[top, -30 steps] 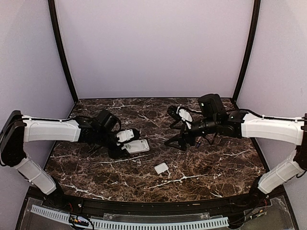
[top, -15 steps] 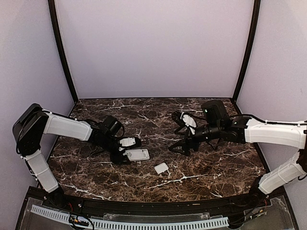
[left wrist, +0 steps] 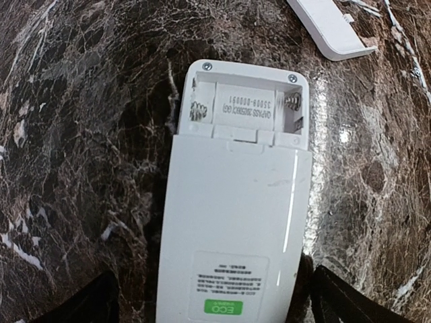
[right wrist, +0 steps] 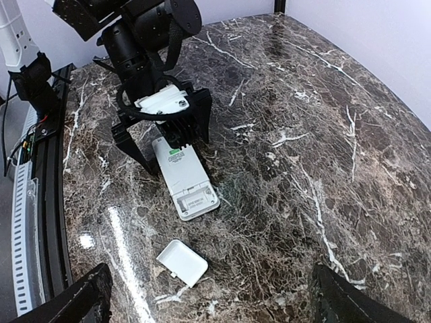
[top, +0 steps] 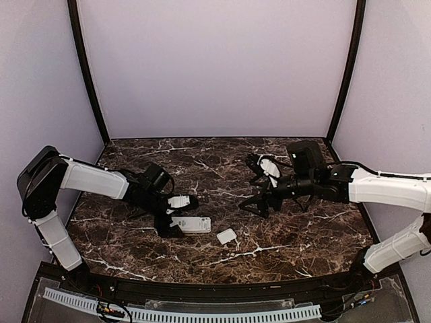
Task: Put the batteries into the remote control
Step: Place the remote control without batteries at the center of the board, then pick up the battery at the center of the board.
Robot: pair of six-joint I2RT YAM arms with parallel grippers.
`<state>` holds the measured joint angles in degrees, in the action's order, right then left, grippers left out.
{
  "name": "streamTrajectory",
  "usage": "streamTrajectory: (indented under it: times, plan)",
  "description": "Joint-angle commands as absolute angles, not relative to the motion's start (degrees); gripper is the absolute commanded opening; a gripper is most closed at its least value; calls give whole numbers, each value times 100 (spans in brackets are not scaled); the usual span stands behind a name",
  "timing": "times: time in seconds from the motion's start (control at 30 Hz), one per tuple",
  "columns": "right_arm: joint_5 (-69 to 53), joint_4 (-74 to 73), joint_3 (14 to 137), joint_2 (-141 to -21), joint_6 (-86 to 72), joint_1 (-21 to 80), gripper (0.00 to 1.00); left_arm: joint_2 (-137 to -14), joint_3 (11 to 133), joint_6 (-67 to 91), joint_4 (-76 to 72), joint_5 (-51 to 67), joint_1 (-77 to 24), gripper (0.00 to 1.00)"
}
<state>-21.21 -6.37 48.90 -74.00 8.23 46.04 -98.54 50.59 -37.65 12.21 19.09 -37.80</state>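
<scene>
Left arm (top: 87,178), right arm (top: 390,188): white shells, black joints, thin black cables.

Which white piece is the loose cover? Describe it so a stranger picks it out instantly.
On the dark marble table, look toward the near edge, about halfway across. Two white pieces lie there: the long remote, battery bay open, and right of it the cover. The cover is the smaller one, a plain rounded square touching nothing.
</scene>
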Motion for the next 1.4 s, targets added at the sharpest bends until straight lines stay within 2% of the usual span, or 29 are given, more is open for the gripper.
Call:
streamTrajectory:
  times: [0.0,0.27,0.43,0.47,0.6,0.63,0.67,0.77,1.03,1.37]
  plan:
    - [-1786,-685,4986,-7227,595,4571,99,-9993,4798,-3854,1897,1594,-3866,99]
    - [-580,-605,4988,-6667,-431,4394,99,-9470,4846,-3734,2080,1519,-3999,99]
    - [-19,-660,5027,-6212,-1888,4007,97,-8709,5029,-3410,2396,1703,-4084,99]
    - [139,-850,5131,-6208,-2108,3898,90,-8472,5102,-3322,2427,1711,-4094,99]
    - [1766,-2654,5845,-6874,-3437,3622,45,-7870,5392,-2018,2071,1091,-4103,99]
    - [1873,-2982,5982,-7150,-3675,3448,38,-7802,5486,-1774,1898,989,-4098,99]
    - [1723,-3129,6086,-7419,-3840,3278,35,-7677,5520,-1375,1819,922,-4096,99]
    - [982,-3150,6313,-8260,-3979,2902,35,-7464,5534,-718,1419,867,-4096,99]
    - [604,-4098,7974,-10639,-3587,2560,29,-7519,5579,-545,1646,318,-4096,99]
    - [604,-4541,8519,-11573,-3525,2565,35,-7586,5668,-545,1794,744,-4096,98]
